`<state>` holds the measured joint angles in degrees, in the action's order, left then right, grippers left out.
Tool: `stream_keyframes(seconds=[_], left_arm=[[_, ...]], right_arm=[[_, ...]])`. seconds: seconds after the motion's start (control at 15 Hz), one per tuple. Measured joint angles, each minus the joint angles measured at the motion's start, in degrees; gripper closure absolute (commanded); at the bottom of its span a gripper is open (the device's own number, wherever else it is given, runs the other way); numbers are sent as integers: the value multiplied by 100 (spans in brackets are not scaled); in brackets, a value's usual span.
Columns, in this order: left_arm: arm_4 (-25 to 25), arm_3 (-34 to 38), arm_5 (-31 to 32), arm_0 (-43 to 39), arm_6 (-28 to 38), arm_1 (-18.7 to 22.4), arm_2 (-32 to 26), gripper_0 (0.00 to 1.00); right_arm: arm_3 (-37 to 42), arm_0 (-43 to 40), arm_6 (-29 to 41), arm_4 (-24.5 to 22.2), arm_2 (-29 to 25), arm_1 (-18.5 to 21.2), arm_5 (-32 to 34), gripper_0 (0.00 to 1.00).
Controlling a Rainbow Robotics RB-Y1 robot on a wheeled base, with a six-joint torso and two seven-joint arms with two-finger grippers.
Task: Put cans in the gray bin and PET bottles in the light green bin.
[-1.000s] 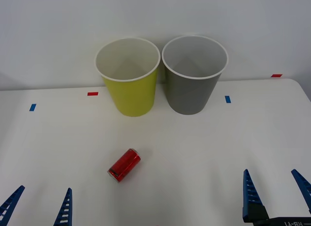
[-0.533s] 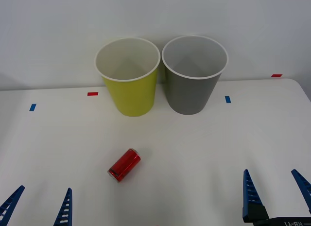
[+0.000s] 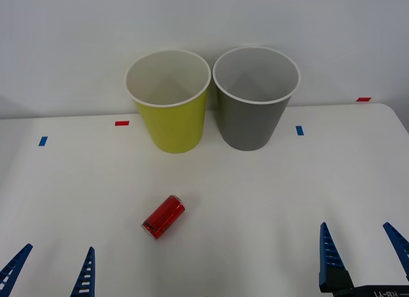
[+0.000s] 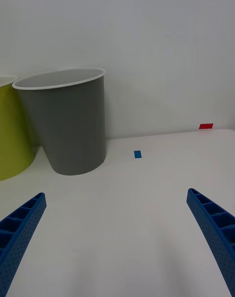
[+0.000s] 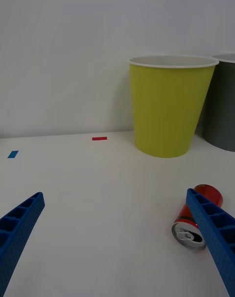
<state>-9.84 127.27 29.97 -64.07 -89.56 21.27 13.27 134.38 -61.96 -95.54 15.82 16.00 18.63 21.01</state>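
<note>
A small red can (image 3: pixel 163 216) lies on its side on the white table, in front of the light green bin (image 3: pixel 169 102); in the left wrist view the can (image 5: pixel 195 220) shows its silver end, partly behind one finger. The gray bin (image 3: pixel 254 99) stands upright just right of the green one, and both look empty. My left gripper (image 3: pixel 51 271) is open at the near left edge, the can a little ahead and to its right. My right gripper (image 3: pixel 362 253) is open at the near right, with the gray bin (image 4: pixel 68 123) ahead to its left. No PET bottles are in view.
Small red tape marks (image 3: pixel 121 123) and blue tape marks (image 3: pixel 299 130) lie along the back of the table (image 3: pixel 255 195). A white wall rises right behind the bins. The table's right edge (image 3: pixel 402 128) runs close to my right gripper.
</note>
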Motion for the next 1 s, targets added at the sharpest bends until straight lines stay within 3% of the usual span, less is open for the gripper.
stream_keyframes(seconds=[1.0], left_arm=[[0,0,0,0,0,0,0,0]], right_arm=[[0,0,0,0,0,0,0,0]])
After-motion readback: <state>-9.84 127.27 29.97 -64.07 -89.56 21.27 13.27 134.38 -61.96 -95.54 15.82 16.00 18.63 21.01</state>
